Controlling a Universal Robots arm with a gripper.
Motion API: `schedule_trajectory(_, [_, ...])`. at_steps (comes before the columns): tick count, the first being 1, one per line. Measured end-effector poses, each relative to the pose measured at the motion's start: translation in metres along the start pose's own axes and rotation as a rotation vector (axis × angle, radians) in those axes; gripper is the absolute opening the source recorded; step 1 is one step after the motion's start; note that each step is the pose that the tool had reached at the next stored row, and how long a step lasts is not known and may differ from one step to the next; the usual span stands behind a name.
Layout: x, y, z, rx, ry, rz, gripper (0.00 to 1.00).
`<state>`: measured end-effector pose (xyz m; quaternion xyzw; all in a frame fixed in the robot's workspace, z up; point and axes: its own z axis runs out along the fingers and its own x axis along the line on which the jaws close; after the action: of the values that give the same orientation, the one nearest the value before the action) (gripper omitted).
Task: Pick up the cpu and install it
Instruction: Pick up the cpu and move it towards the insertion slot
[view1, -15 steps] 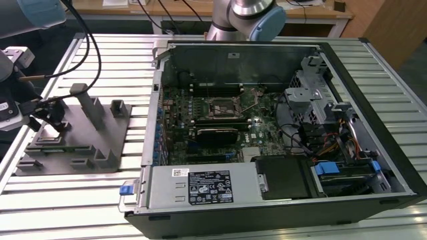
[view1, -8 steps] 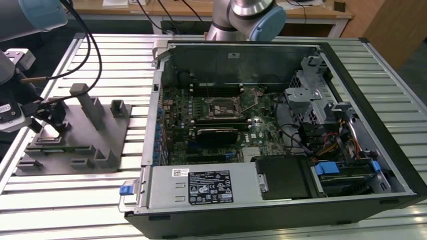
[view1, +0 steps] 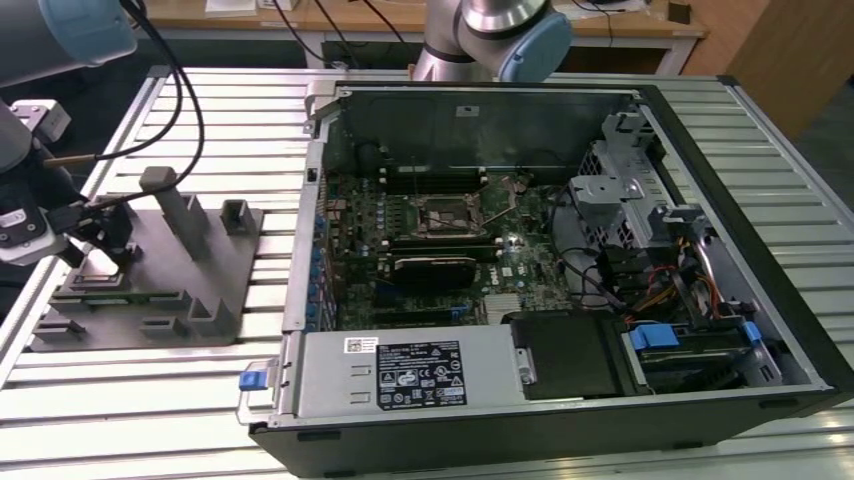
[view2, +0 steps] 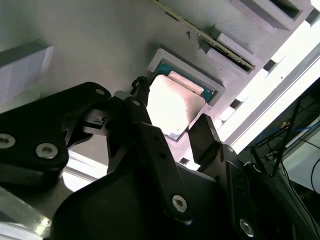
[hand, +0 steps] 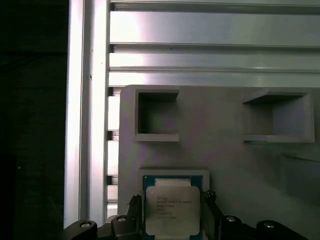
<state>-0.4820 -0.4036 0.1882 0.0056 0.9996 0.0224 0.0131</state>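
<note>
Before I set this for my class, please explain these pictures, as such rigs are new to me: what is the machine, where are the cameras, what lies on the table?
The machine is one robot arm ending in a gripper. The exterior view looks from off the arm at a metal table bearing a grey tray and an open computer case. Both wrist views ride on the arm and show the cpu, a small silvery chip lying in a tray recess, with the gripper right at it.

I get hard glare bleaching the cpu (view2: 172, 105) white in the second wrist view, with dark, blurred shadow just beside it.
</note>
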Motion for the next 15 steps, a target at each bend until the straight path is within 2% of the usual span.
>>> schedule_trajectory(15, [0.0009,-0.0003,0.007,0.0036,0.0002,-0.003,0.59])
